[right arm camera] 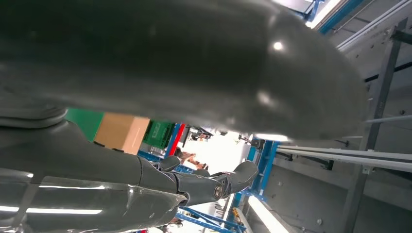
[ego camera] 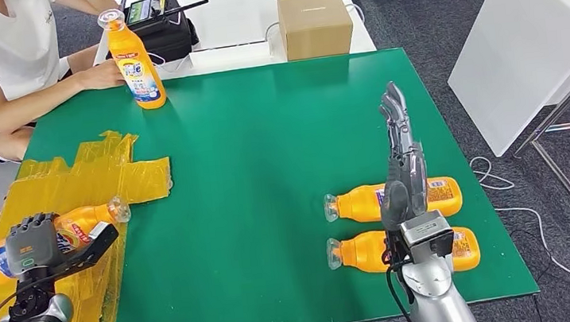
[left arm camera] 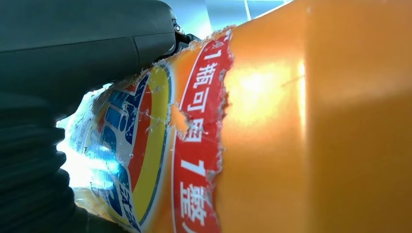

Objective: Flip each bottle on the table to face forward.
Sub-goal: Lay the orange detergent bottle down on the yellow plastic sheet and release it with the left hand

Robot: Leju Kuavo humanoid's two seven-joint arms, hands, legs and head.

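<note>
Left robot hand [ego camera: 33, 243] grips a lying bottle [ego camera: 73, 228], cap toward 2 o'clock; right robot hand [ego camera: 402, 166] is raised with fingers extended, holding nothing.

The head view is bright, even and sharp, lit from overhead, with short soft shadows under the two lying bottles [ego camera: 394, 200] at 4 o'clock, sheen on the yellow tape [ego camera: 84, 182] at 9 o'clock and lines bowing slightly toward the edges. In the left wrist view the held bottle [left arm camera: 301, 121] is too close to be crisp, with a pale glare patch near its middle, blown-out white at 8 o'clock and the left hand [left arm camera: 73, 43] in dark shade at 10 o'clock. The right wrist view has the right hand [right arm camera: 160, 63] as a dark, blurred mass with small highlights, against overexposed background at 6 o'clock.
</note>
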